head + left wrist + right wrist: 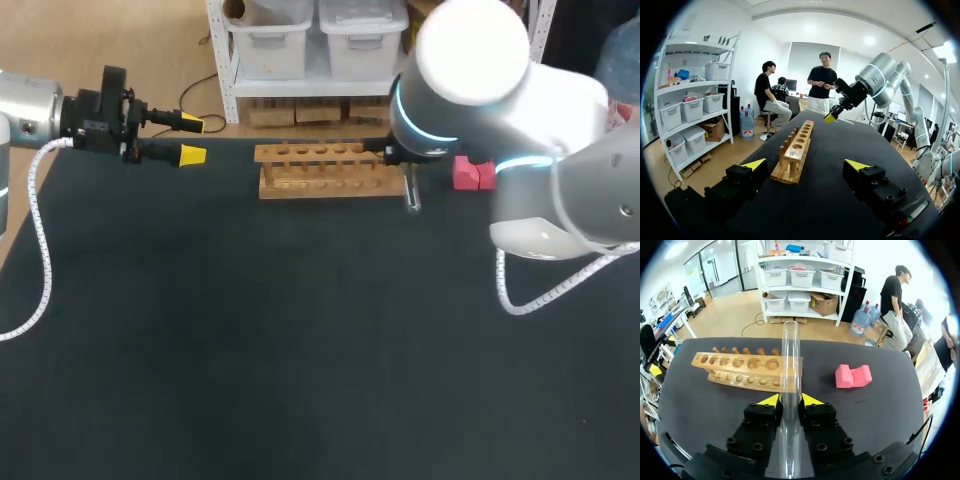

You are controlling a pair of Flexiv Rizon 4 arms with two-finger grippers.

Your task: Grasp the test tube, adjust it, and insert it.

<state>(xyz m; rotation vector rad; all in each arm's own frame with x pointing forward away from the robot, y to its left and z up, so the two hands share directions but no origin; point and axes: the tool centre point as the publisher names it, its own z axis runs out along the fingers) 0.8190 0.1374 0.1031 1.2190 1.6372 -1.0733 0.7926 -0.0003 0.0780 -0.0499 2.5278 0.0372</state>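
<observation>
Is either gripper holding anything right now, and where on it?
The right gripper holds the test tube around its middle; the left gripper is empty.

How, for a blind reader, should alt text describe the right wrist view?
The right end effector is shut on a clear test tube pointing toward a wooden rack with a row of holes on the black table. A pink notched block lies beside the rack.
</observation>
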